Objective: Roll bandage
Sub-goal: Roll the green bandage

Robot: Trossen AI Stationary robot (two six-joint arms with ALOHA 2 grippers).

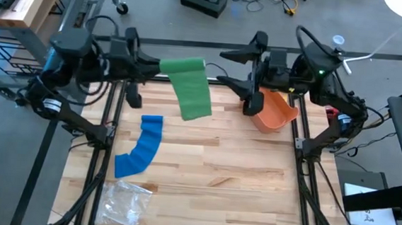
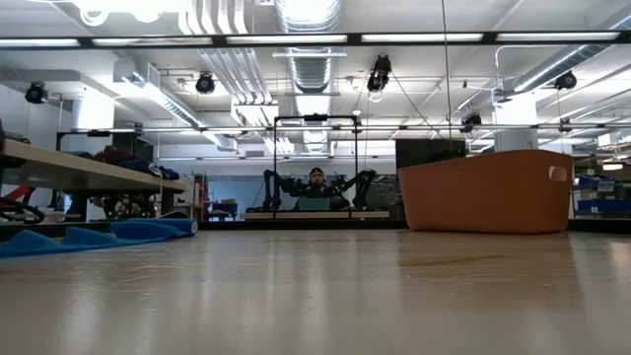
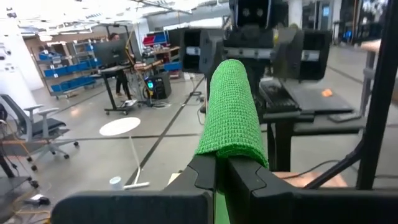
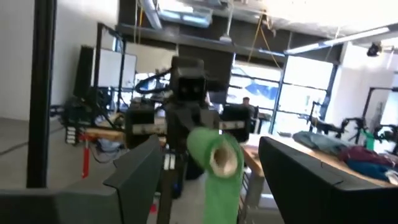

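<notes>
While the green knitted elastic bandage (image 1: 191, 88) hung above the table's far edge, the left gripper (image 1: 156, 66) had its fingers (image 3: 239, 180) pressed together on the bandage's top end, w/ the cloth draped over the fingertips in the left wrist view. Rolled part of the bandage (image 4: 216, 155) showed in the right wrist view as a tube end-on, pale core visible, axis pointing roughly at the right gripper (image 1: 224, 66). Loose tail ran down from the grip toward the table's middle, so long axis of the strip went far edge → centre, slightly slanted to the right side, lower end well above the wooden slat table (image 1: 239, 179).

Right gripper sat near the far edge, just right of the bandage, jaws spread wide, one finger (image 4: 140, 171) on each side of the roll in its own view, not touching it.

Blue knitted bandage strip (image 1: 140, 146) lay flat + curved by the table's left edge, long axis running from mid-left toward the near-left corner. Crumpled clear plastic wrapper (image 1: 127, 200) lay at the near-left corner. Orange plastic bin (image 1: 275, 112) stood at the far-right corner, beside the right arm.
</notes>
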